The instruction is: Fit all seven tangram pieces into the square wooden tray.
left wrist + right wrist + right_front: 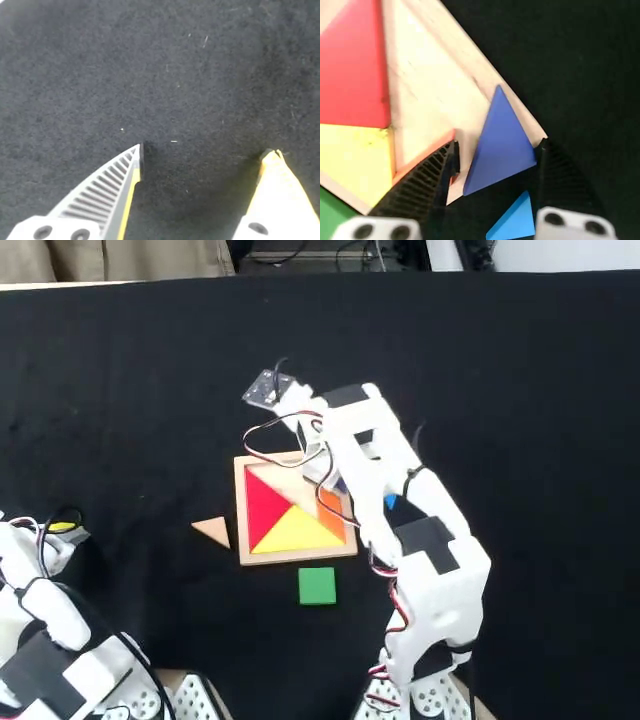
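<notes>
The square wooden tray (243, 510) lies mid-table and holds a red triangle (264, 502), a yellow triangle (296, 531) and an orange piece (333, 504). My right arm (400, 510) reaches over the tray's right side. My right gripper (499, 146) is part open around a dark blue triangle (500, 142), resting on the tray's rim (470, 65). A light blue triangle (517, 222) lies on the cloth just outside that rim. A tan triangle (212, 531) sits left of the tray, and a green square (317, 585) in front of it. My left gripper (205, 150) stands open over bare cloth.
Black cloth covers the whole table. My left arm (40, 620) is folded at the near left corner, well away from the tray. Red and white wires (275, 430) loop off the right arm above the tray's far edge.
</notes>
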Motion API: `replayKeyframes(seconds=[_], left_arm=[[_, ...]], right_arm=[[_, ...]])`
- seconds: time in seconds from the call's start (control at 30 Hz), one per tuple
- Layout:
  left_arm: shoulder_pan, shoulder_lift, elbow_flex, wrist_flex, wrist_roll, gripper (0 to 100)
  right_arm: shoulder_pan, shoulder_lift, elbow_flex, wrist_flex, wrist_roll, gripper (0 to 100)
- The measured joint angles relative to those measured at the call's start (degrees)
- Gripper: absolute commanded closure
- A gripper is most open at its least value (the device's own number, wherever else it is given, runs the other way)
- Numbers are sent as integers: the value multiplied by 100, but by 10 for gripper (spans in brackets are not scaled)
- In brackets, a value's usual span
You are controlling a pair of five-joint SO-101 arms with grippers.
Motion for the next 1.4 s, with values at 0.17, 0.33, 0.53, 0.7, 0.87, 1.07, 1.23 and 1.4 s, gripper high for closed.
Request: replayKeyframes(seconds=[0.17, 0.33, 0.53, 0.7, 0.87, 1.07, 1.23, 1.4], left_arm=[[0, 0, 0, 0, 0, 636], [0, 0, 0, 0, 0, 636], [0, 0, 0, 0, 0, 636], [0, 0, 0, 0, 0, 636], [0, 0, 0, 0, 0, 636], [0, 0, 0, 0, 0, 636], [0, 0, 0, 0, 0, 636], [0, 0, 0, 0, 0, 636]], right_arm=[[-185, 0, 62, 0, 62, 758], [-185, 0, 62, 0, 62, 758], [-44, -501, 132, 0, 62, 759], [378, -914, 615, 0, 62, 840], [88, -932, 1266, -290, 62, 879], [-167, -932, 1310, -448, 62, 877], [-158, -932, 1310, -448, 62, 881], [-158, -932, 1310, -484, -114, 936]])
